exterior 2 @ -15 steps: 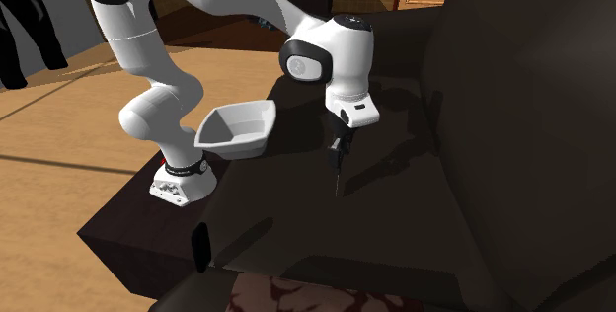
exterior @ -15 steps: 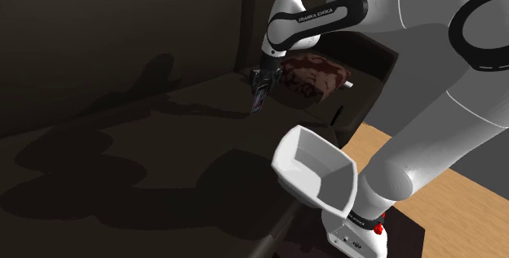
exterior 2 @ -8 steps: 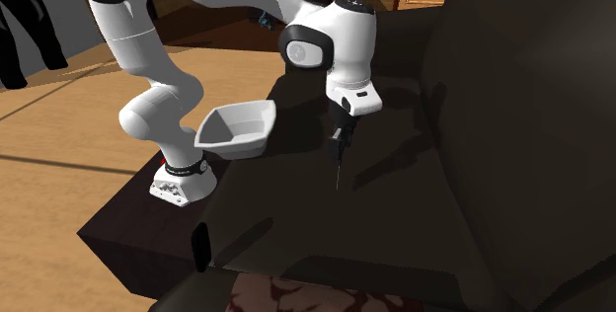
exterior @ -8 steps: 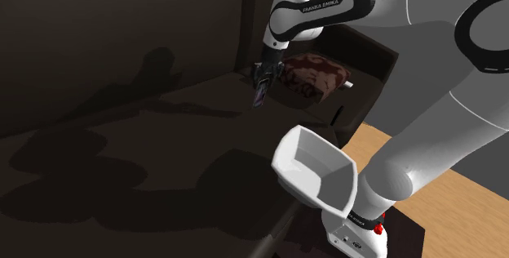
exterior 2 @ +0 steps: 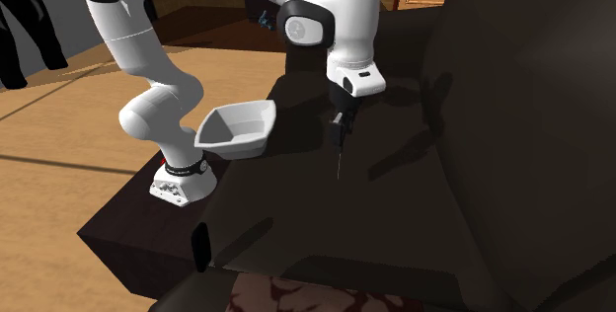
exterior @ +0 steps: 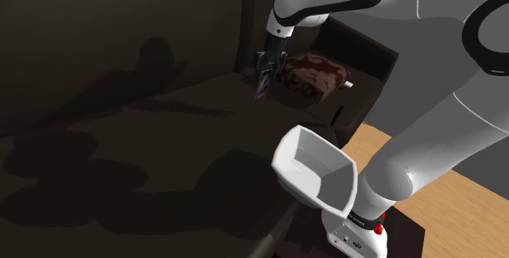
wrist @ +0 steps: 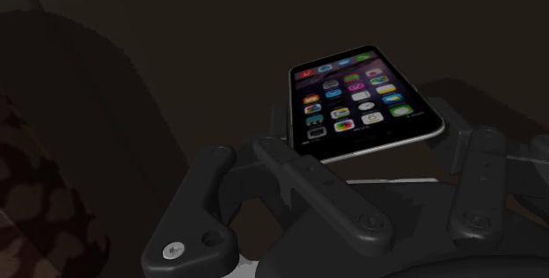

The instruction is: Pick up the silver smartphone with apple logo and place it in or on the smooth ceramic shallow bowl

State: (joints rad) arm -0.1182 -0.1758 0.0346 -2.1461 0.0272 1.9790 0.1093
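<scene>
The surface is a dark brown sofa seat [exterior: 163, 158] w/ a tall backrest [exterior: 106, 36] of the same colour. It is matte and smooth, and arm shadows lie over it. Beyond the sofa the floor [exterior 2: 69, 132] is light wood planks. A soft cushion [exterior: 314, 75] w/ a dark red and brown blotchy pattern lies at the seat's end.

The bowl [exterior: 326, 191] is white, glossy and squarish w/ rounded corners. It stands near the arm's base, well apart from the smartphone [exterior: 261, 87].

The black gripper [exterior: 263, 73] clasps the phone btw its two fingers [wrist: 308, 184]. The phone is thin, flat and silver-rimmed, its screen [wrist: 365, 100] lit w/ coloured app icons. It hangs above the seat, just beside the cushion and near the backrest.
</scene>
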